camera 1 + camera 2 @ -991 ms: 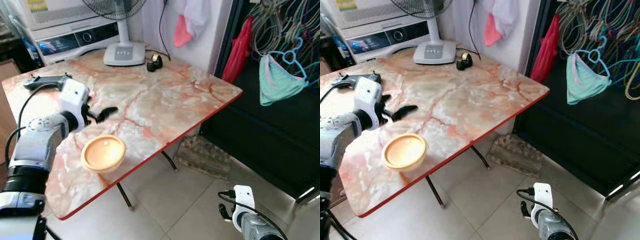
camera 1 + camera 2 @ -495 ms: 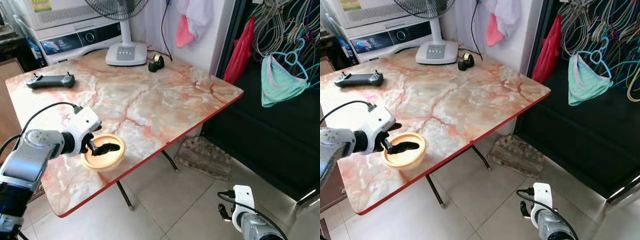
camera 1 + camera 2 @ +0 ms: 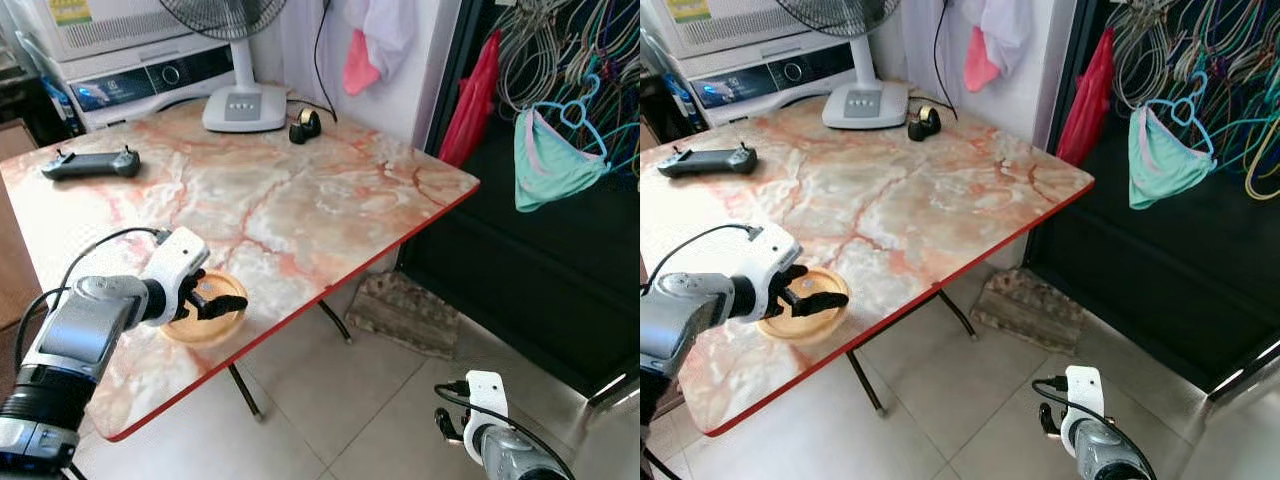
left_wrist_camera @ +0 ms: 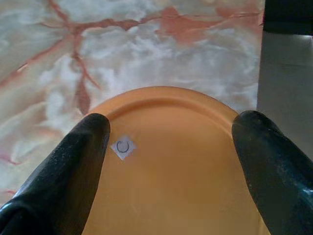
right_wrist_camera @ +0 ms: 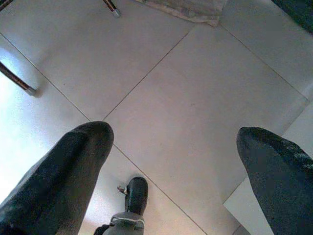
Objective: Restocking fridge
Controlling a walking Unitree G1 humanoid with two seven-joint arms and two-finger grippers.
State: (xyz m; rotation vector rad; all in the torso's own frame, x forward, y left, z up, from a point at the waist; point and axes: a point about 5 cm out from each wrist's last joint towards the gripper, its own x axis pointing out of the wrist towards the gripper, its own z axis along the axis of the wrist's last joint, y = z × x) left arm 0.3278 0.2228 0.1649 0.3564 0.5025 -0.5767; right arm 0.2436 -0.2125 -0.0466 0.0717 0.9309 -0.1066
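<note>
Round, shallow orange bowl (image 3: 207, 311) lay on the marbled, red-edged surface (image 3: 300, 200), close to its near edge. Left gripper (image 3: 222, 301) hovered over it, jaws spread wide, gripping nothing. Right gripper (image 5: 171, 161) hung above smooth floor tiles (image 5: 195, 98), jaws apart.

Left arm (image 3: 85, 330): you are reaching it forward, bent at the elbow, wrist turned inward. Left gripper (image 3: 225, 303): you are holding its two black fingers (image 4: 83, 161) spread wide apart, pointing forward and slightly down. Right arm (image 3: 500, 450): you are letting it hang low at your side. Right gripper (image 5: 171, 161): its fingers are standing wide apart, pointing downward.
</note>
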